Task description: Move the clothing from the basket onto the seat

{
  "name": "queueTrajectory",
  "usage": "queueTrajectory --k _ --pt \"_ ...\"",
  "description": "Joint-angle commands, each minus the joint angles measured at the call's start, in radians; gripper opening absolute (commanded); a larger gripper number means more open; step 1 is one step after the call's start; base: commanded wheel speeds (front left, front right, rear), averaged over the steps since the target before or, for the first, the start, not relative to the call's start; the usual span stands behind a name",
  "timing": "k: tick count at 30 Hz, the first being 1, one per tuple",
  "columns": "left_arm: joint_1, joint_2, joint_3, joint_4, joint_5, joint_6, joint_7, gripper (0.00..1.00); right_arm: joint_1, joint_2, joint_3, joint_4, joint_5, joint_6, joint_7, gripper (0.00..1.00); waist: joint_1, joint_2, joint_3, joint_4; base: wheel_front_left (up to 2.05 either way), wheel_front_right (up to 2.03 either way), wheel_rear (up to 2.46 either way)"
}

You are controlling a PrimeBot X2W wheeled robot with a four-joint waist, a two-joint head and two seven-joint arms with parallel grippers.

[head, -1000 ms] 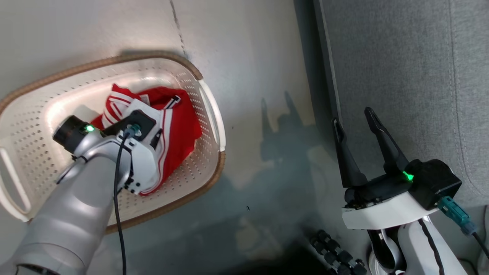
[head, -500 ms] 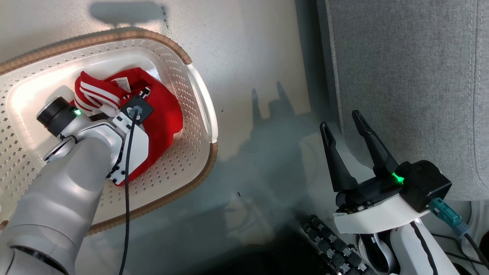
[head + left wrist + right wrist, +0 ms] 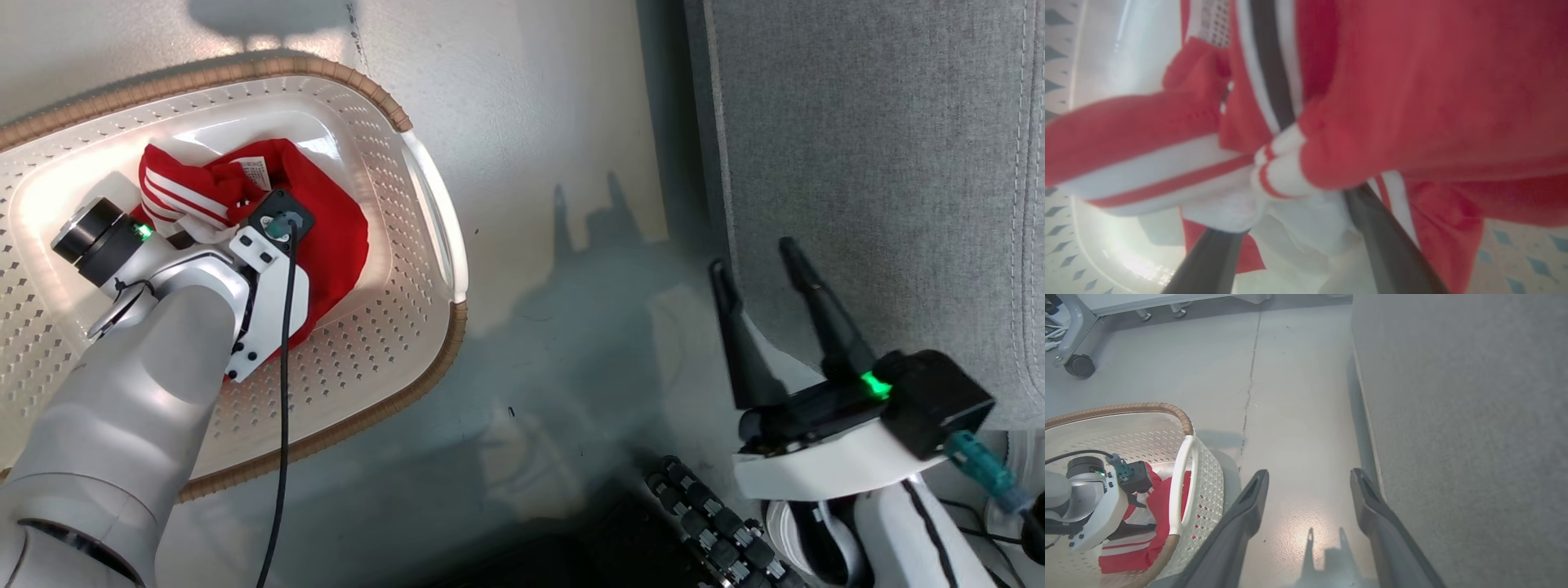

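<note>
My left gripper point(image 3: 1290, 220) is down inside the basket point(image 3: 245, 70), its jaws spread wide and pushed into the clothing point(image 3: 335, 237). In my left wrist view the red fabric and a white-striped cuff bunch up between and over my two dark fingers point(image 3: 1208, 261) (the tips are buried, so I cannot tell what they touch). The clothing lies heaped in the middle of the basket's floor, one part plain red, another with white stripes and a small label showing. The basket stands on the pale floor point(image 3: 531, 163), well to my left of the seat point(image 3: 865, 163). My right gripper point(image 3: 753, 255) hangs empty with its jaws wide too, just beside the seat's near edge, its shadow falling on the floor between basket and seat.
</note>
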State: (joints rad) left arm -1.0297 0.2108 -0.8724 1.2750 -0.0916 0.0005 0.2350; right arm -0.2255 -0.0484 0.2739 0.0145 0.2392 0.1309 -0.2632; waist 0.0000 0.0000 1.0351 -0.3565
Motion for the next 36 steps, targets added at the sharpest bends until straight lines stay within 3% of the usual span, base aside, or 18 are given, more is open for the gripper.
queueTrajectory --k 1,5,6,8,14,23,36 --pt "0.01 0.044 -0.003 0.024 -0.004 0.018 0.031 1.0 0.006 -0.003 -0.028 -0.012 0.004 0.0 -0.001 1.0 0.0 0.0 0.002 0.001 0.0 0.0 0.0" --pt "0.017 0.039 -0.004 0.026 -0.012 0.013 0.043 1.0 0.007 -0.002 -0.037 -0.015 -0.005 0.0 -0.001 1.0 0.0 0.0 0.002 0.004 0.0 0.0 0.0" --pt "0.019 0.039 -0.002 0.027 -0.017 0.013 0.049 0.84 0.005 -0.003 -0.037 -0.015 -0.008 0.0 -0.001 1.0 0.0 0.0 0.002 0.005 0.0 0.0 0.0" --pt "0.021 0.041 0.005 0.026 -0.026 0.017 0.038 0.0 -0.001 -0.003 -0.032 -0.016 -0.025 0.0 -0.001 1.0 0.0 0.0 0.001 0.005 0.0 0.0 0.0" --pt "0.035 0.067 0.002 0.023 -0.046 -0.008 0.051 0.0 -0.01 -0.003 -0.052 -0.012 -0.01 0.0 -0.001 1.0 0.0 0.0 -0.022 -0.008 0.0 0.0 0.0" --pt "0.051 0.053 0.01 0.013 -0.074 -0.008 0.01 0.0 -0.074 -0.003 -0.045 0.011 -0.002 0.0 -0.001 1.0 0.0 0.0 -0.086 -0.029 0.0 0.0 0.0" --pt "0.202 -0.079 0.021 0.013 -0.141 0.0 -0.157 0.0 -0.043 -0.004 -0.125 0.089 -0.075 0.0 -0.001 1.0 0.0 0.0 -0.385 0.097 0.0 0.0 0.0"
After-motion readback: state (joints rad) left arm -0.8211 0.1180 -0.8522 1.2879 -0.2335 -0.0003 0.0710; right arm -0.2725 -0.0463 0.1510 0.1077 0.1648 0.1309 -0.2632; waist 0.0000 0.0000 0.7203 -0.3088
